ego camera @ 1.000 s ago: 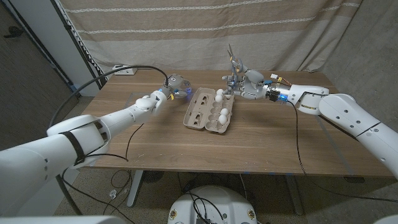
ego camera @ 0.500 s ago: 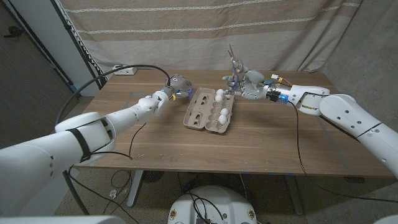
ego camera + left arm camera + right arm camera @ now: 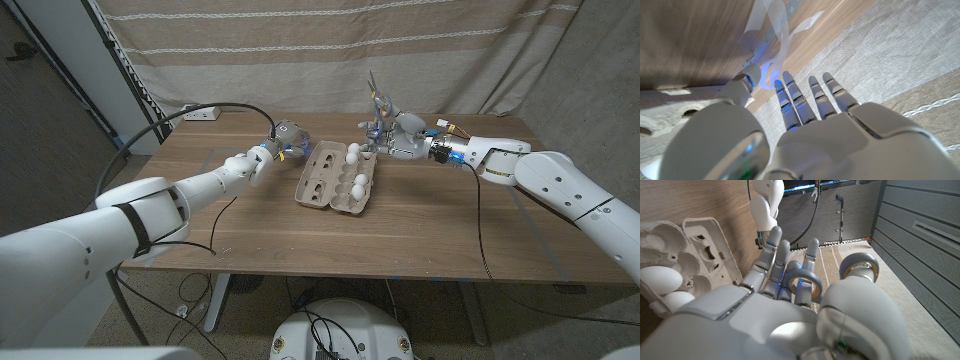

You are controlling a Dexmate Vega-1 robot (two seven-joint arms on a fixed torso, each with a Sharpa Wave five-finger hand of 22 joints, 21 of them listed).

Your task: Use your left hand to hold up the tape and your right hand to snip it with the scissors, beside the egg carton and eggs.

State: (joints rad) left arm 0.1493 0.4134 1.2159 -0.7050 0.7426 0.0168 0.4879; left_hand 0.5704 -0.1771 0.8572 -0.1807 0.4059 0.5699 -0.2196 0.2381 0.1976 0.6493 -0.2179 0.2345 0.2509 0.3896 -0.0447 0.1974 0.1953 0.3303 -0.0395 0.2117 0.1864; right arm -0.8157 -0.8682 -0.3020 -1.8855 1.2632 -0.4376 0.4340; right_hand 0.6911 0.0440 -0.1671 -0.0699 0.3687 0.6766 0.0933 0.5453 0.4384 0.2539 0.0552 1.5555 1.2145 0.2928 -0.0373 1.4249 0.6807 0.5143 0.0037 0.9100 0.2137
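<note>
The left hand (image 3: pixel 283 139) pinches clear tape (image 3: pixel 771 30) left of the open egg carton (image 3: pixel 337 176) on the tabletop (image 3: pixel 420 220). The right hand (image 3: pixel 392 135) grips upright scissors (image 3: pixel 376 100) behind the eggs (image 3: pixel 353 170).

I find no legible text, label, brand, number or sign in any view. The egg carton (image 3: pixel 338 177) shows bare grey pulp with no print I can make out. The striped curtain (image 3: pixel 300 50) behind the table carries a plain woven pattern only. Any marking on my arms is too small or blurred to read.
</note>
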